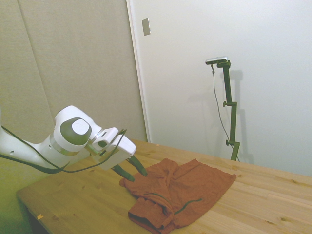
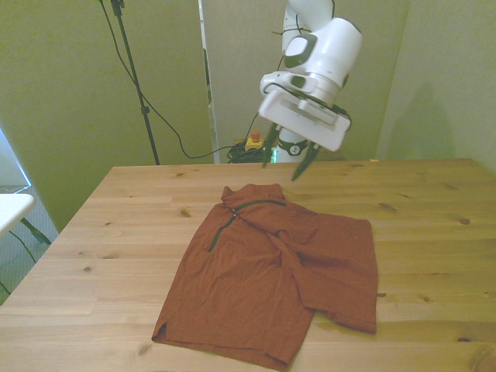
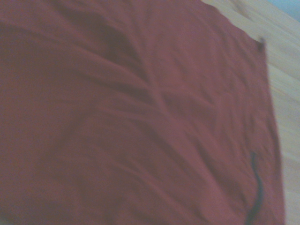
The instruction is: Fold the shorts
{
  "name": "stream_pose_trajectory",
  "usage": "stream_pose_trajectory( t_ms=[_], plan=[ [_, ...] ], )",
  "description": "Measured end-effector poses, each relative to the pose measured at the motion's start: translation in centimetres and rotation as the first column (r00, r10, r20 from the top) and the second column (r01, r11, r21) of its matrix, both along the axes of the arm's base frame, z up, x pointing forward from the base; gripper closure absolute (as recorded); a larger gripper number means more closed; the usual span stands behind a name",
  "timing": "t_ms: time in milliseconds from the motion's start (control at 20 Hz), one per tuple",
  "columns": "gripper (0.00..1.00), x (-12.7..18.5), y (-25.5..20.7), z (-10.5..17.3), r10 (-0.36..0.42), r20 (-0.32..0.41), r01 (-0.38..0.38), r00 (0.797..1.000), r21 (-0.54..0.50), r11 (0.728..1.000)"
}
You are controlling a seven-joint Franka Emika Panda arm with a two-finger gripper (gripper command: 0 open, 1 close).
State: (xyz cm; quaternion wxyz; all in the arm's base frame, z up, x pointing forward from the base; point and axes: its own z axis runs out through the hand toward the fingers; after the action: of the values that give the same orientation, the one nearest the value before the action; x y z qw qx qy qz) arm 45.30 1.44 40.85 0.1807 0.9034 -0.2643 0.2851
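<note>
Plain room, pale walls, a wooden table (image 2: 434, 232) with light planks and dark knots. Two dark fingers (image 2: 301, 165) spread apart, nothing between them, tips pointing down and hanging in the air above the table. Gripper (image 2: 284, 162) sits over the shorts' far end in the front view, well clear of the cloth, no contact visible; in the side view the gripper (image 1: 133, 171) looks just beside the bunched edge of the shorts, tips well above the fabric, not touching it. Behind the fingers a white boxy hand body, then a rounded white wrist joint with a grey cap, a black cable looping along it. The shorts (image 2: 271, 271) are rust-brown, lying on the table roughly mid-surface, mostly flat but rumpled, one part lapped over the other near the middle, with creases running across. A thin dark zipper line (image 2: 225, 225) curves along the shorts on the side toward the front view's left, near the end under the gripper. In the side view the shorts (image 1: 183, 190) look heaped at the end nearest the gripper, flatter away from it. Wrist view is blurry, almost filled by the shorts (image 3: 131, 117), wrinkled, a dark line near one edge, a strip of bare table past that edge.
</note>
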Motion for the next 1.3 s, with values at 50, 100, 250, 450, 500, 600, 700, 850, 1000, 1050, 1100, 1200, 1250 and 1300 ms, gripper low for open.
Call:
stream_pose_trajectory(
  t_ms=[50, 100, 250, 450, 500, 600, 700, 850, 1000, 1050, 1100, 1200, 1250, 1300],
  plan=[
    [0.00, 0.2, 1.8, -1.1, 0.045, -0.022, -0.046, 0.999, -0.021, 0.999],
    [0.00, 0.3, 3.3, -2.1, 0.079, -0.045, -0.081, 0.996, -0.040, 0.996],
    [0.00, 0.9, 7.0, -4.0, 0.145, -0.093, -0.153, 0.985, -0.085, 0.985],
    [0.00, 1.8, 9.8, -5.9, 0.187, -0.111, -0.199, 0.976, -0.110, 0.974],
    [0.00, 2.0, 10.4, -6.5, 0.195, -0.116, -0.208, 0.974, -0.107, 0.972],
    [0.00, 2.4, 11.7, -7.5, 0.212, -0.124, -0.224, 0.969, -0.099, 0.970],
    [0.00, 3.0, 12.8, -7.4, 0.228, -0.118, -0.240, 0.966, -0.096, 0.966],
    [0.00, 3.5, 13.4, -7.5, 0.236, -0.116, -0.247, 0.965, -0.094, 0.965],
    [0.00, 4.2, 12.8, -7.4, 0.221, -0.112, -0.231, 0.969, -0.090, 0.969],
    [0.00, 4.6, 12.3, -7.4, 0.213, -0.109, -0.222, 0.971, -0.087, 0.971],
    [0.00, 4.9, 11.9, -7.4, 0.206, -0.106, -0.215, 0.973, -0.084, 0.973],
    [0.00, 5.4, 11.2, -7.3, 0.196, -0.101, -0.205, 0.975, -0.078, 0.976],
    [0.00, 5.5, 11.1, -7.4, 0.194, -0.100, -0.202, 0.976, -0.076, 0.976],
    [0.00, 5.5, 11.0, -7.4, 0.192, -0.100, -0.200, 0.976, -0.076, 0.977]
  ],
)
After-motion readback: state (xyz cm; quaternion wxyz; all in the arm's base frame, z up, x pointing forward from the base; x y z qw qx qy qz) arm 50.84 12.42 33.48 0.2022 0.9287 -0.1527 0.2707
